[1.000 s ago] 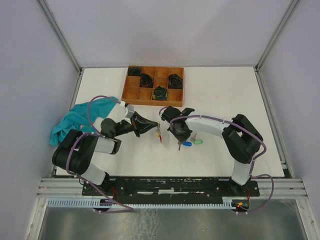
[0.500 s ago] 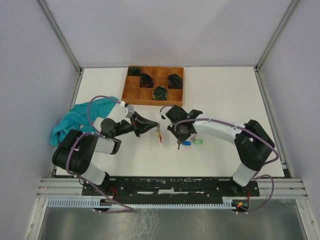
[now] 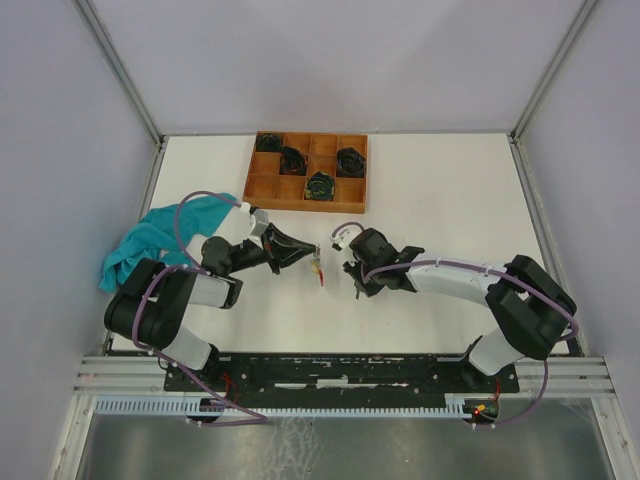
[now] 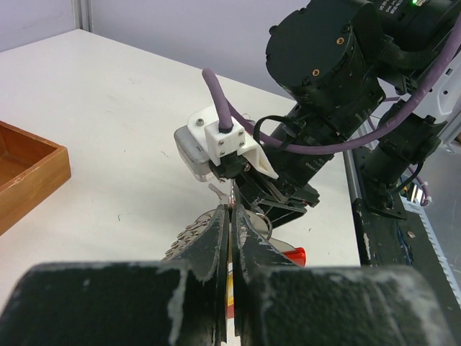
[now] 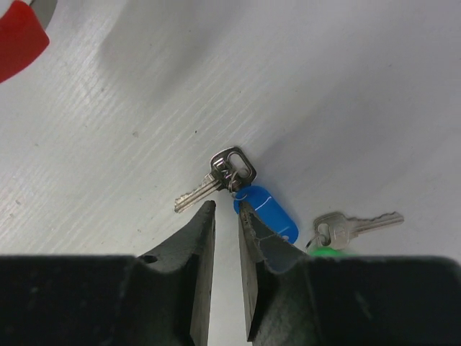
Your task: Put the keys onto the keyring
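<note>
The left pincer (image 4: 230,213) pinches the keyring (image 3: 317,259), and the right pincer (image 5: 225,207), spread a little, hangs over the surface (image 5: 324,86), blue-tag key (image 5: 265,209) at 1 o'clock.

1. Your left tool (image 3: 304,250) is pinched tight, reaching rightward well above the bench's (image 3: 450,190) middle.
2. Your right tool (image 3: 357,288) points down just above the bench, near the left tool, jaws slightly parted, gripping nothing.
</note>
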`<state>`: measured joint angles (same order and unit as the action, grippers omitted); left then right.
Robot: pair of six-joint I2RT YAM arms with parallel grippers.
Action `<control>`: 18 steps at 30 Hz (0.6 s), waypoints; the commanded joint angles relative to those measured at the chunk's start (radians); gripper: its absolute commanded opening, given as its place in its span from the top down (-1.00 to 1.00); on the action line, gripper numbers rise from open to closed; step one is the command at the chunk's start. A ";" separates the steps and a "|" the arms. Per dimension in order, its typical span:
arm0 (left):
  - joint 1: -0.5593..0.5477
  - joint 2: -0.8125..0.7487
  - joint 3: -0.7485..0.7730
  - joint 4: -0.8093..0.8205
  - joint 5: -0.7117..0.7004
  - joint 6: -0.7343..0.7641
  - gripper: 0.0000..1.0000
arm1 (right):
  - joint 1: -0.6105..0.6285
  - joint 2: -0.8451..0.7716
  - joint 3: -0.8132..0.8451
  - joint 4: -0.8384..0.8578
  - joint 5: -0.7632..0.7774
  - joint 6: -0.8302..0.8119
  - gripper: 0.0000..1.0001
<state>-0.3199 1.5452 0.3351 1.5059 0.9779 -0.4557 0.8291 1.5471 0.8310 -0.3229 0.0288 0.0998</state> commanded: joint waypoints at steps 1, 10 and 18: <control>0.005 -0.002 0.021 0.112 0.014 -0.032 0.95 | 0.001 -0.019 -0.017 0.140 0.043 -0.033 0.46; 0.005 0.001 0.022 0.113 0.015 -0.033 0.95 | 0.010 0.013 0.004 0.126 0.062 -0.045 0.46; 0.005 0.004 0.022 0.116 0.019 -0.035 0.95 | 0.015 0.037 0.021 0.094 0.060 -0.045 0.47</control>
<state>-0.3199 1.5452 0.3351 1.5059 0.9783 -0.4557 0.8375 1.5669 0.8150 -0.2337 0.0723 0.0635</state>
